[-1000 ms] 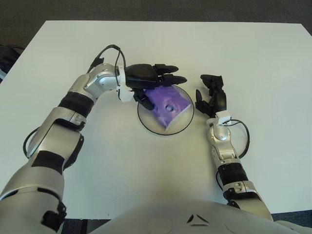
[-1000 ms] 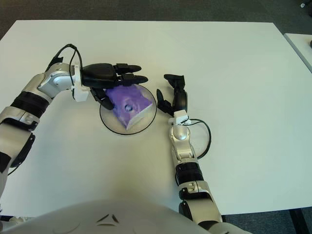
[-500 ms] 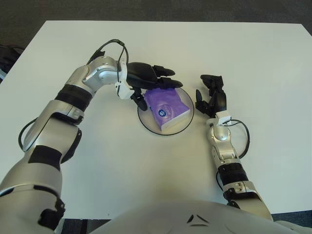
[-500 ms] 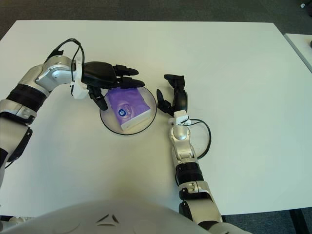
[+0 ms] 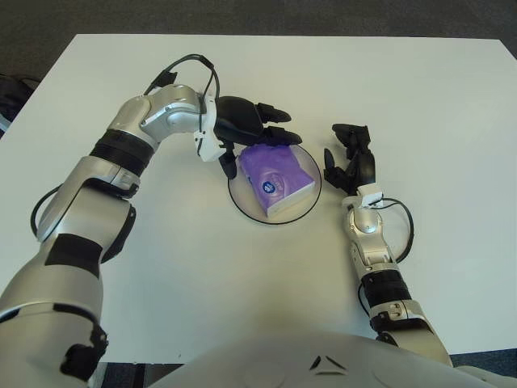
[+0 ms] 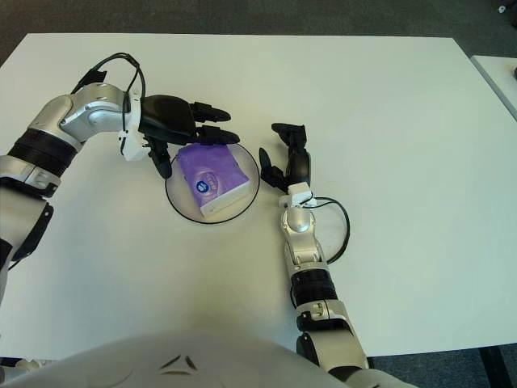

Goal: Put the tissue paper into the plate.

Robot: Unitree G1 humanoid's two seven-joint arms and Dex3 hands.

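I have the white table (image 5: 420, 89) spread out in front of me, and nearly everything on it sits just left of centre. The left arm (image 5: 121, 153) reaches across from my left, its elbow swung further out than it was a second ago. The clear round plate (image 5: 242, 204) sits where it did, and the purple tissue pack (image 5: 276, 178) now lies flat inside it, label up, one corner near the rim on the near side. A second ago the pack was tipped on edge under the fingers; half a second ago it had dropped flat; now it rests on its own.

The left hand (image 5: 246, 129) has drawn back toward the far left edge of the plate. Its fingers are spread and loose and grip nothing: two of them (image 5: 279, 136) reach over the pack's far edge, and the thumb hangs down beside the pack's left side. Whether any fingertip touches the wrapper I cannot tell.

The right hand (image 5: 351, 158) shows just to the right of the plate, fingers relaxed and apart, unchanged across all three moments.

My read: the release is done and the pack is in the plate, so only clearing the left hand away remains.
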